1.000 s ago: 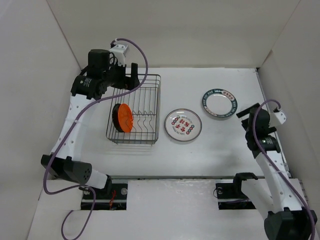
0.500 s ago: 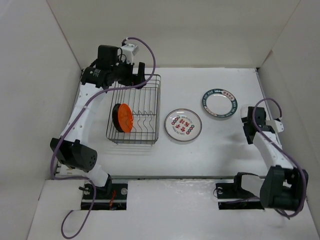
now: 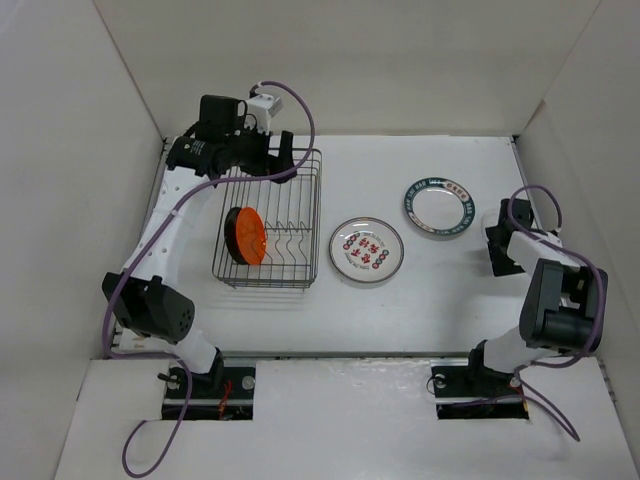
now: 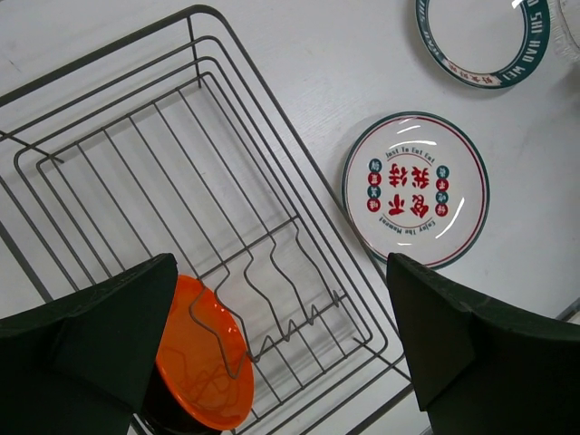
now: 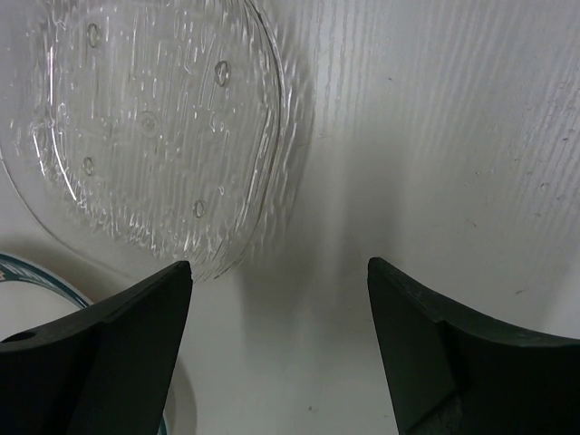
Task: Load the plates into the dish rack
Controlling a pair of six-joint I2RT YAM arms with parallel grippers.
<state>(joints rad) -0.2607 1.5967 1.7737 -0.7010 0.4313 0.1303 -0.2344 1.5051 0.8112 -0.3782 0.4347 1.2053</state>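
The dish rack (image 3: 268, 220) is seen centre left in the top view, with the orange plate (image 3: 246, 236) stood on edge at its lower left. The red-marked plate (image 3: 366, 249) is laid flat on the bench (image 3: 400, 330) just right of it, and the green-rimmed plate (image 3: 439, 206) lies further to the upper right. The left hand (image 3: 278, 158) is held spread and empty over the rack's upper end. The right hand (image 5: 276, 299) is spread and empty beside the glass plate (image 5: 145, 127).
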